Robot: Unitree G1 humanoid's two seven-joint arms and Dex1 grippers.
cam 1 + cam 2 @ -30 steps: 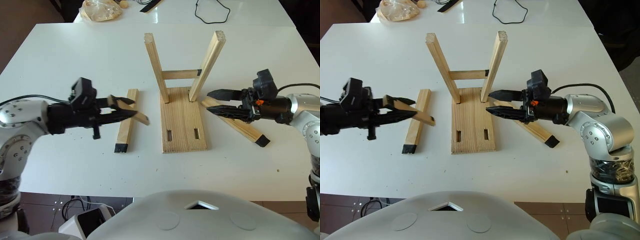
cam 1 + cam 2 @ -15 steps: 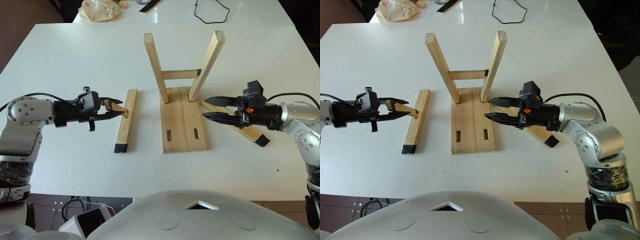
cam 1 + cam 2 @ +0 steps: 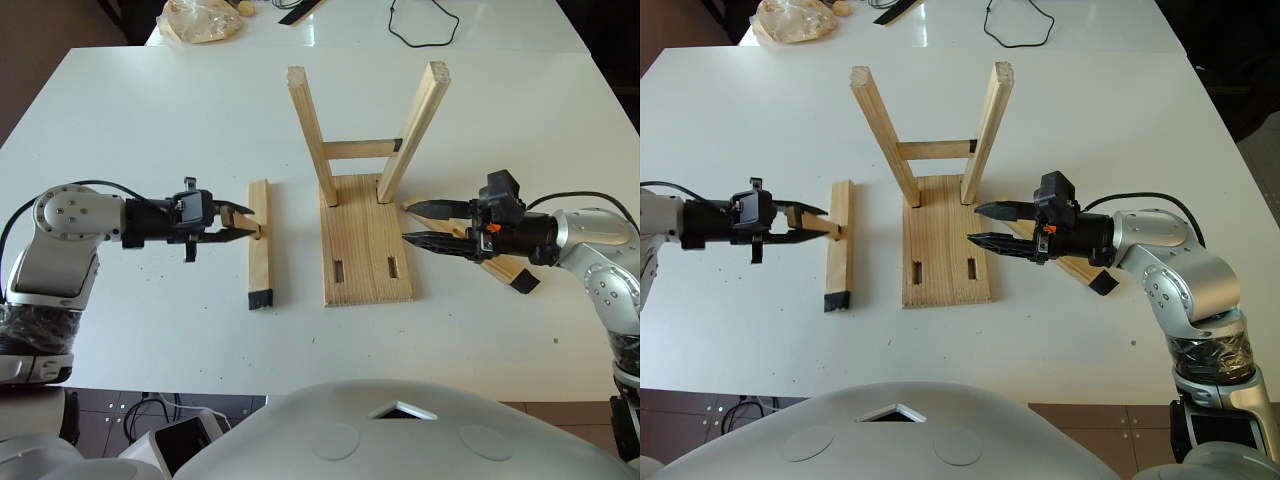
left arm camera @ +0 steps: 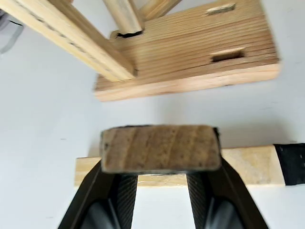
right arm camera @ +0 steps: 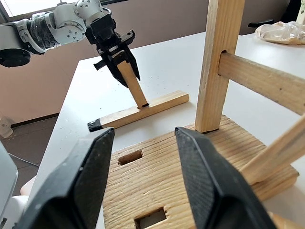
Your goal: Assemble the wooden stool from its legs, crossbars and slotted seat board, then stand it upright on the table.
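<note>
**Half-built stool at the centre, a crossbar held at the left**

The slotted seat board (image 3: 366,262) lies flat in the centre of the frame. Two upright legs (image 3: 313,135) stand in its far end, and a fitted crossbar (image 3: 358,149) joins them. Two empty slots show near its lower end. Left of centre, a loose leg (image 3: 260,243) lies on the white table (image 3: 130,110). The left gripper (image 3: 240,219) is closed on a short crossbar (image 3: 825,226), whose tip touches this leg. Right of centre, the right gripper (image 3: 405,222) has its fingers spread apart beside the board's right edge, over another lying leg (image 3: 500,268).
</note>
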